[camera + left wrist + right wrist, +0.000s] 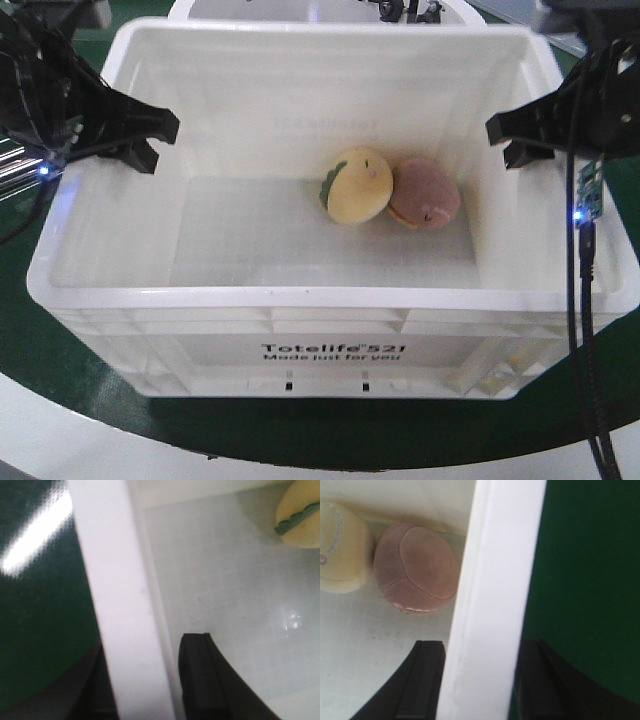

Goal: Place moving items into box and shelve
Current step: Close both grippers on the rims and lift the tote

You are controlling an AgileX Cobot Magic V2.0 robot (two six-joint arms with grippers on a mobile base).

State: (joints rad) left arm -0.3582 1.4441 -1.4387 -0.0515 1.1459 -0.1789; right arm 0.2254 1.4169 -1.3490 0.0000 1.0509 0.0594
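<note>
The left gripper [155, 142] and right gripper [503, 140] sit over the side walls of the big white plastic box [300, 297]. Are they squeezing? I cannot tell.

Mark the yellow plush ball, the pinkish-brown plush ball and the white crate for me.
yellow plush ball [360, 188], front view, middle of its yellow face.
pinkish-brown plush ball [415, 567], right wrist view, centre of its stitched surface.
white crate [300, 297], front view, near rim.
</note>
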